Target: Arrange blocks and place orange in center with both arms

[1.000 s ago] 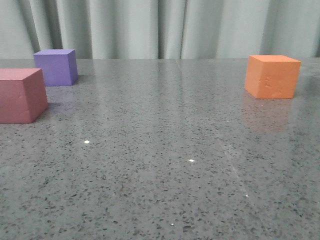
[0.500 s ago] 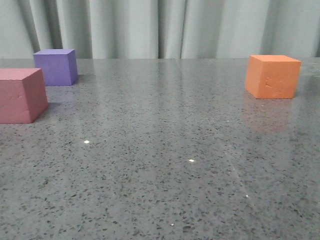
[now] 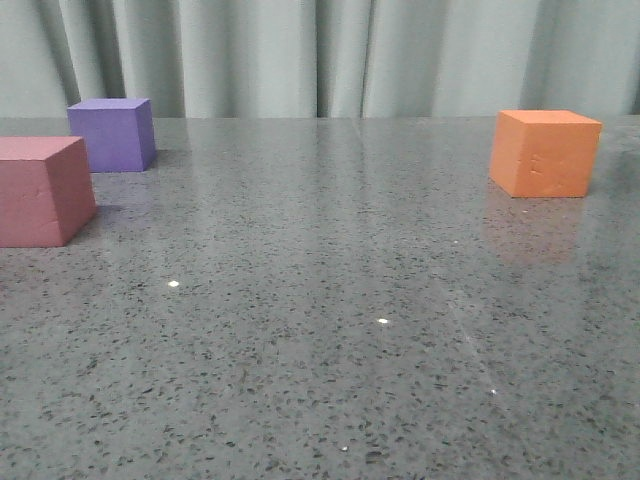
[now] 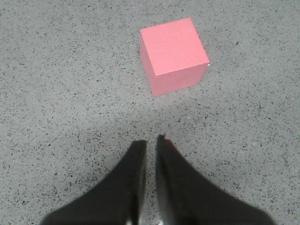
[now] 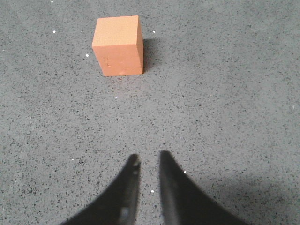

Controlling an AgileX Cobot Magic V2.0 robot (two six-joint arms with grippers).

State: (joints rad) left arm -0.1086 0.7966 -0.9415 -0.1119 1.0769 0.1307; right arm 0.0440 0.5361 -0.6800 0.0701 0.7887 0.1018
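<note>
Nothing is grasped yet, so the approach step seems in hand. The orange cube [image 3: 545, 153] sits at two o'clock on the table [image 3: 330, 330], the pink cube [image 3: 42, 190] at nine, the purple cube [image 3: 112, 133] at ten. The right tool [image 5: 147, 160] and left tool [image 4: 151, 143] hover nearly pressed together, empty; each must spread before descending.

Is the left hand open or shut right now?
Shut, holding nothing: left hand fingers nearly touch, pink cube apart.
</note>
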